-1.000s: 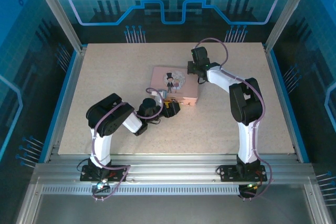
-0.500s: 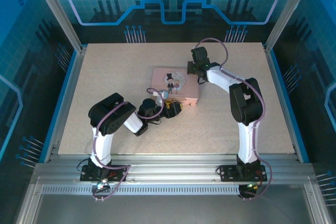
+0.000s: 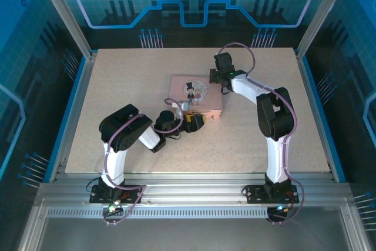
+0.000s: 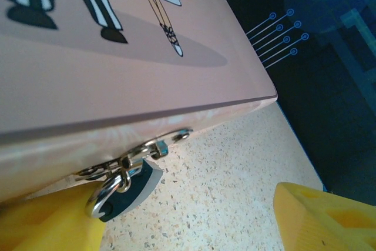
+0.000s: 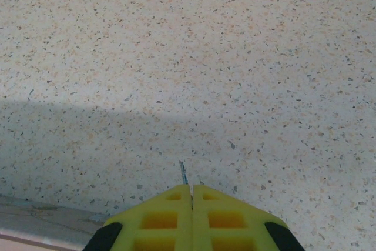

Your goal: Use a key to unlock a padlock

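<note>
The padlock point(image 4: 128, 191) has a blue body and a thin metal shackle, and it hangs from the hasp point(image 4: 154, 147) on the front wall of the pink box point(image 4: 106, 74). My left gripper point(image 4: 188, 218) is open at that wall. One yellow finger point(image 4: 47, 224) is right beside the padlock and the other finger point(image 4: 326, 216) is far to the right, over bare table. From above, the left gripper point(image 3: 191, 120) sits at the box's near edge. My right gripper point(image 5: 192, 187) is shut on the key point(image 5: 183, 172), a thin sliver poking out between the pads. It hovers by the box's far right corner point(image 3: 216, 78).
The pink box point(image 3: 195, 96) with the cartoon couple lies mid-table. The speckled tabletop point(image 3: 129, 86) spreads around it, with blue-edged rails on both sides. In the right wrist view, the table point(image 5: 188, 57) lies below, with a strip of the box at the lower left.
My left gripper's jaws have spread wider and it has edged slightly toward the box. The right arm has stayed still with the key.
</note>
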Robot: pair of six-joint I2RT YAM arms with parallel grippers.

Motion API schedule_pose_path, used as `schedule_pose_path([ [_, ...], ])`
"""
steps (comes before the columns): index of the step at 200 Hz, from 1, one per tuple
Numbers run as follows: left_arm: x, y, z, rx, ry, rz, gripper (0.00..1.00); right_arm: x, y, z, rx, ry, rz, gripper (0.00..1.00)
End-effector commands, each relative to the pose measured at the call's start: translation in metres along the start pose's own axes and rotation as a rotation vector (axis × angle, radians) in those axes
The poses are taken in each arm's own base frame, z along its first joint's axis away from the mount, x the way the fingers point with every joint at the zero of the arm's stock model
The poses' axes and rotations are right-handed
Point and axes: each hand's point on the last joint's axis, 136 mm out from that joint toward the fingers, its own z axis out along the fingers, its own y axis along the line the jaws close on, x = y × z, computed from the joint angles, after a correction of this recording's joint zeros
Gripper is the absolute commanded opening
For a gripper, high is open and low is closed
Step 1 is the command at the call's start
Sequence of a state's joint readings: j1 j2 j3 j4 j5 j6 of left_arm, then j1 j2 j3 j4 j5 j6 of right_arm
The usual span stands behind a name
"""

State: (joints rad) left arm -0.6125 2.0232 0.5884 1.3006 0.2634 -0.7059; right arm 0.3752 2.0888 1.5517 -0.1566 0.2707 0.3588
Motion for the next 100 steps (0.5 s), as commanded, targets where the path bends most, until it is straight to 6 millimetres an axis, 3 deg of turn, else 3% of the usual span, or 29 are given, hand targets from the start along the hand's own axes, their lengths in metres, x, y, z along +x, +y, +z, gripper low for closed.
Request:
schedule_pose_path([
  [1,-0.036,-0.036,0.009,0.124,-0.100,0.066,0.72,0.078,0.030,-0.003,-0.080,0.244,-0.063,0.00],
  [38,-0.032,-0.036,0.005,0.124,-0.091,0.055,0.57,0.078,0.031,-0.003,-0.079,0.243,-0.064,0.00],
  [70,-0.030,-0.032,0.001,0.107,-0.092,0.049,0.60,0.078,0.030,-0.004,-0.078,0.242,-0.061,0.00],
  [100,-0.028,-0.021,0.001,0.073,-0.096,0.033,0.53,0.080,0.030,-0.004,-0.081,0.245,-0.058,0.00],
])
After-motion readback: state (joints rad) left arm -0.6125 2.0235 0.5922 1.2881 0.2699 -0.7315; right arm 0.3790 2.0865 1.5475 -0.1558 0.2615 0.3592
